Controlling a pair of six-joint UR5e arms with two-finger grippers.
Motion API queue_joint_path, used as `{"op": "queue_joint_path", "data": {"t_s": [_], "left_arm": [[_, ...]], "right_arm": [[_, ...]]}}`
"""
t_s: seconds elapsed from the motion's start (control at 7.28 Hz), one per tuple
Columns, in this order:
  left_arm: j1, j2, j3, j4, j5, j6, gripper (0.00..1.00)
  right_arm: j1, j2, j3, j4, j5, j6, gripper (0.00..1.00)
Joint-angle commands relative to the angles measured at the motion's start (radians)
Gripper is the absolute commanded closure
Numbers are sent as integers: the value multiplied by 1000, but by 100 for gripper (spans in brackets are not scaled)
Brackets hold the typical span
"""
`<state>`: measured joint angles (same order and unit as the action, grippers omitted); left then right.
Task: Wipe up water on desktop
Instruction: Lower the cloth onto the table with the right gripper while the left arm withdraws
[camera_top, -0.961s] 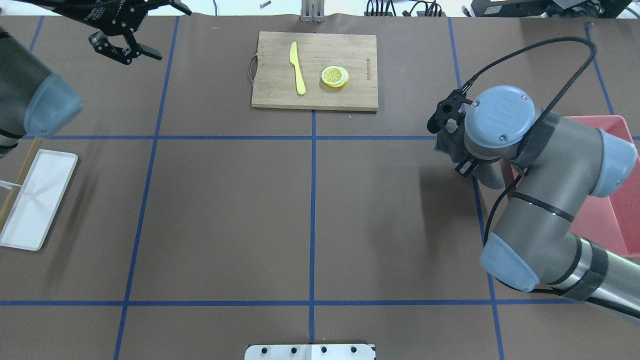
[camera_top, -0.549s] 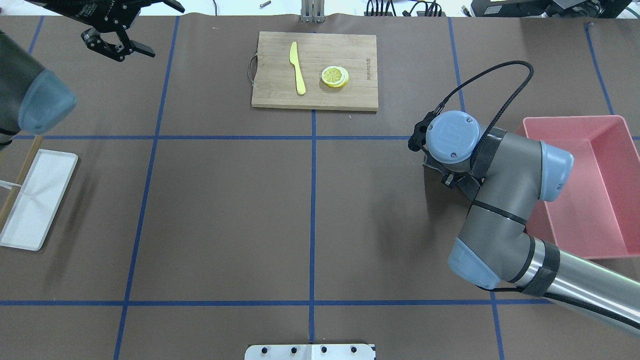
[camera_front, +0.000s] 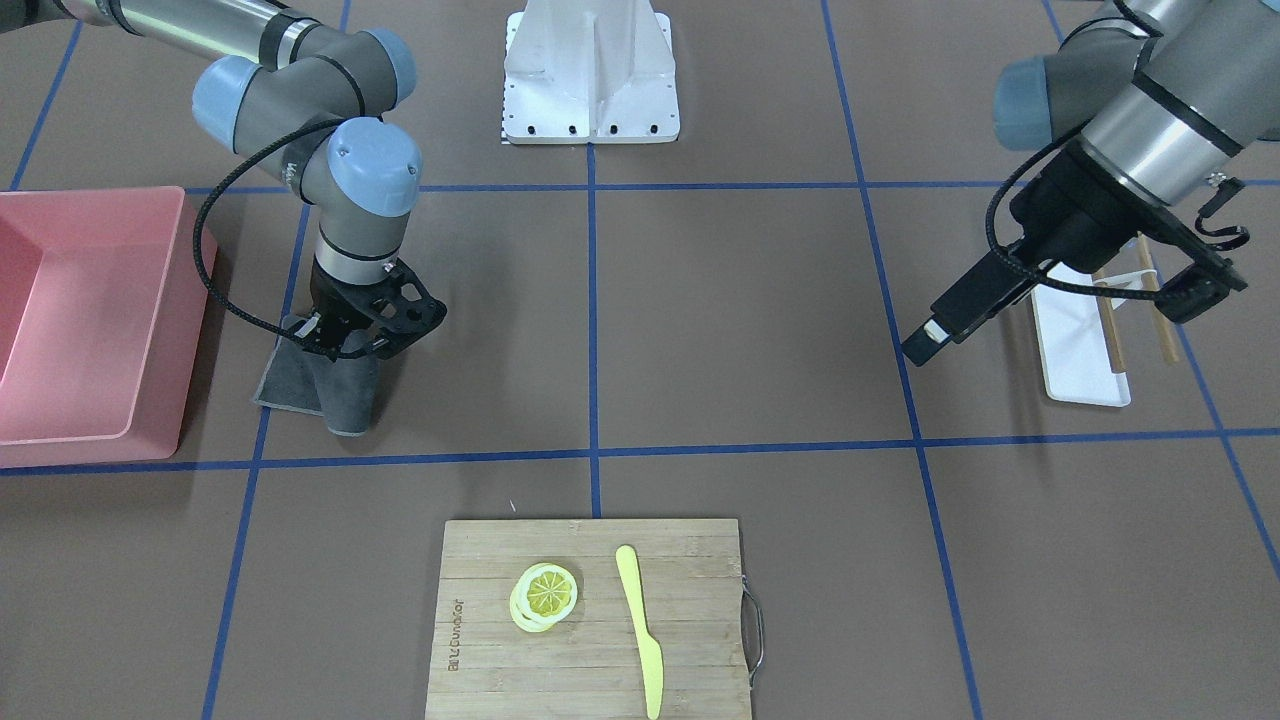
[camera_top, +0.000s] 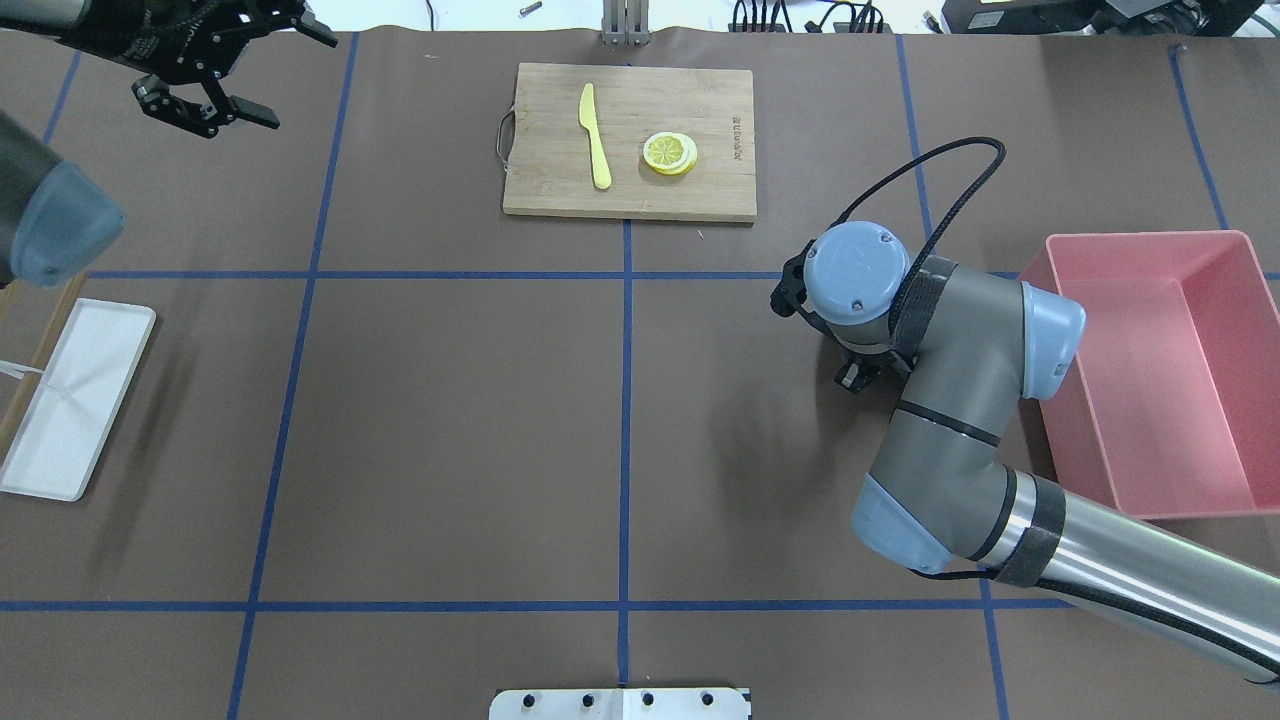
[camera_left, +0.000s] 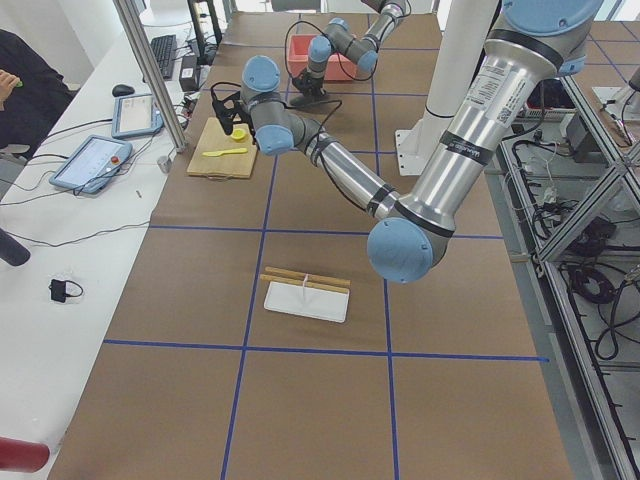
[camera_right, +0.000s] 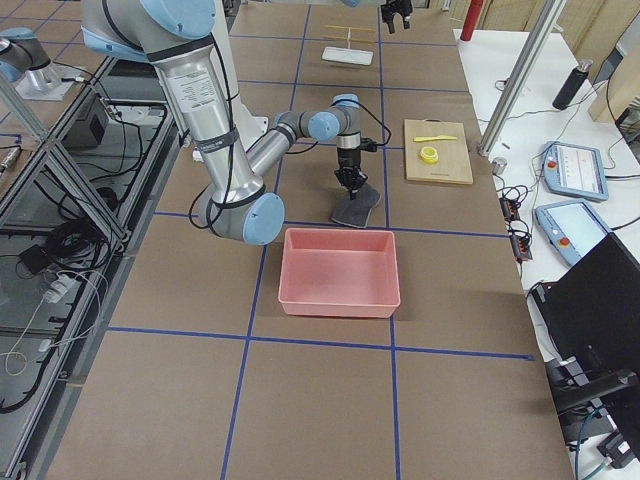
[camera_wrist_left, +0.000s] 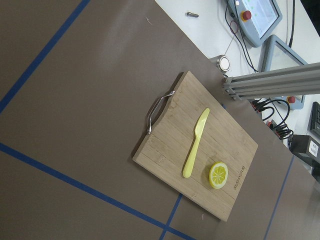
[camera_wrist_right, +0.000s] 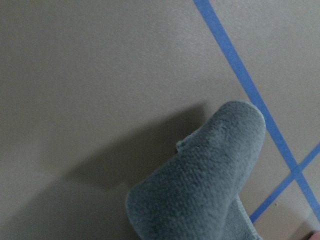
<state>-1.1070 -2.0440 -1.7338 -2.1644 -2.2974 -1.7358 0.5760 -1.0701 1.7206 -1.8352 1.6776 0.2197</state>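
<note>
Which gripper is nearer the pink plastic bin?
Right. The right gripper, clamping a grey cloth, is beside the pink plastic bin; the left gripper hangs far away on the opposite side.

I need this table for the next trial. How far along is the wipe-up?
Done: the right gripper has a grey cloth pinched, its lower end resting on the desktop beside the pink bin. In hand: pressing the cloth to the surface. Left: the wiping itself, probably; no wet patch shows in any view, so I cannot tell how much remains. The left gripper hangs open and empty.
</note>
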Motion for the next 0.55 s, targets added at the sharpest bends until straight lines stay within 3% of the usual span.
{"op": "queue_joint_path", "data": {"t_s": [0.0,0.41], "left_arm": [[-28,1,3,8,-7,22,1],[-37,1,13,8,-7,24,1]], "right_arm": [[-7,-7,-3,97,133,84,100],[-16,4,0,158,267,195,100]]}}
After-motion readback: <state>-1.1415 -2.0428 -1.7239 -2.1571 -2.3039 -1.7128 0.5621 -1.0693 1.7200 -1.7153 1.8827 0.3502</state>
